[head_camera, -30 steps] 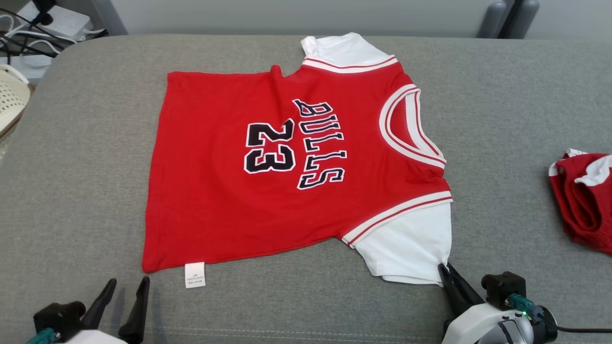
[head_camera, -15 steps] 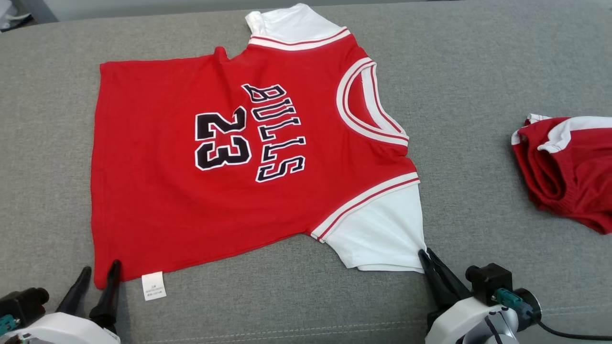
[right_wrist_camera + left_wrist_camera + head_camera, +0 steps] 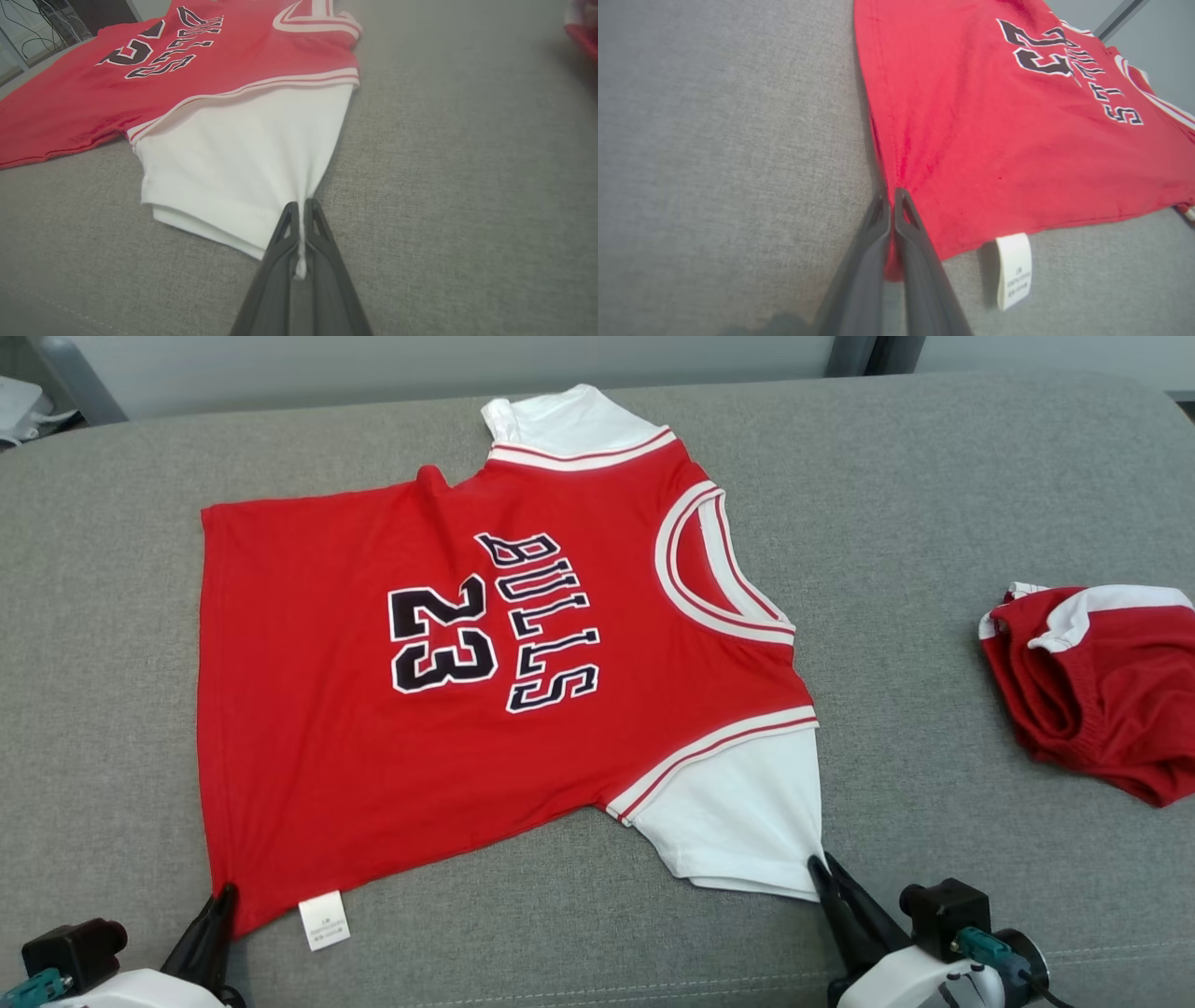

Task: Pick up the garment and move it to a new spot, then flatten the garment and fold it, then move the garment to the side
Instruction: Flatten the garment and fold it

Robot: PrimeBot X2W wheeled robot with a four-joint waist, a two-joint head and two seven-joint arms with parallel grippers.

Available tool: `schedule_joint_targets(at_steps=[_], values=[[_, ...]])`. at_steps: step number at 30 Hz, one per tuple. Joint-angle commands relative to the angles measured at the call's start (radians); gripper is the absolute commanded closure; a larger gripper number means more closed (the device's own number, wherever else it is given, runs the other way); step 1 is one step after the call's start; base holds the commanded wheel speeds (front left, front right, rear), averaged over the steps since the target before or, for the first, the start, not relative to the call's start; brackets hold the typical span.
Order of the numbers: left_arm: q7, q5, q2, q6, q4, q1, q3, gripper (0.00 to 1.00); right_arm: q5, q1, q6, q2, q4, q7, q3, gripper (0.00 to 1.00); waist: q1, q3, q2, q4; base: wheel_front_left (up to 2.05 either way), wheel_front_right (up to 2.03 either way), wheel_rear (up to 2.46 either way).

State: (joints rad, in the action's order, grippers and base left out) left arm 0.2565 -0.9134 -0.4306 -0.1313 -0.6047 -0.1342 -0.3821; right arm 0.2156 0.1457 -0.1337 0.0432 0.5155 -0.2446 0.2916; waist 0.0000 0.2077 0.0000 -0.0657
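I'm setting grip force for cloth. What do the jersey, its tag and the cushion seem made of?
Jersey: soft matte knit, probably cotton or a blend; it puckers into fine creases where the left gripper pinches its corner.
Tag: thin white woven or satin label, printed; it sticks out from the hem, slightly curved.
Cushion: grey upholstery fabric, coarse matte weave with a stitched seam.

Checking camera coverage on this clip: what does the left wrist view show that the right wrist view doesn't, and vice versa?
Left wrist view: the left gripper, fingers shut on the hem corner of the red jersey, with the white care label beside it. Right wrist view: the right gripper, fingers shut on the jersey's white sleeve, and a blurred red cloth at the upper right edge. Both: the jersey's black print and the grey cushion.
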Motion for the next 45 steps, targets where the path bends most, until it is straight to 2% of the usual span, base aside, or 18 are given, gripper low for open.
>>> schedule_joint_targets(at_steps=[1, 16, 24, 30, 34, 37, 45], values=[[0.005, 0.012, -0.035, 0.001, -0.001, -0.009, 0.044, 1.00, 0.006, -0.012, 0.003, 0.007, -0.016, 0.009, 0.028, 1.00, 0.0000, -0.020, 0.0000, 0.003, 0.00, 0.00, 0.00], [0.005, 0.144, 0.002, 0.001, -0.148, -0.018, 0.137, 1.00, -0.017, -0.087, 0.003, 0.007, -0.083, 0.195, 0.142, 1.00, 0.0000, -0.115, 0.0000, -0.044, 0.00, 0.00, 0.00], [0.005, 0.211, 0.025, 0.001, -0.185, -0.020, 0.212, 1.00, -0.040, -0.131, 0.003, 0.007, -0.177, 0.239, 0.091, 1.00, 0.0000, -0.144, 0.0000, -0.037, 0.00, 0.00, 0.00], [0.005, 0.230, 0.017, 0.001, -0.178, -0.033, 0.210, 1.00, -0.040, -0.126, 0.003, 0.007, -0.248, 0.228, 0.056, 1.00, 0.0000, -0.133, 0.0000, -0.013, 0.00, 0.00, 0.00], [0.005, 0.191, 0.004, 0.001, -0.153, -0.053, 0.159, 1.00, -0.031, -0.101, 0.003, 0.007, -0.298, 0.215, 0.039, 1.00, 0.0000, -0.116, 0.0000, 0.001, 0.00, 0.00, 0.00], [0.005, 0.115, -0.011, 0.001, -0.134, -0.075, 0.098, 1.00, -0.030, -0.062, 0.003, 0.007, -0.320, 0.192, 0.026, 1.00, 0.0000, -0.092, 0.0000, 0.009, 0.00, 0.00, 0.00], [-0.005, -0.065, -0.107, 0.001, -0.072, -0.173, -0.050, 1.00, -0.053, 0.100, 0.003, 0.007, -0.299, 0.134, -0.028, 1.00, 0.0000, -0.010, 0.0000, 0.036, 0.00, 0.00, 0.00]])
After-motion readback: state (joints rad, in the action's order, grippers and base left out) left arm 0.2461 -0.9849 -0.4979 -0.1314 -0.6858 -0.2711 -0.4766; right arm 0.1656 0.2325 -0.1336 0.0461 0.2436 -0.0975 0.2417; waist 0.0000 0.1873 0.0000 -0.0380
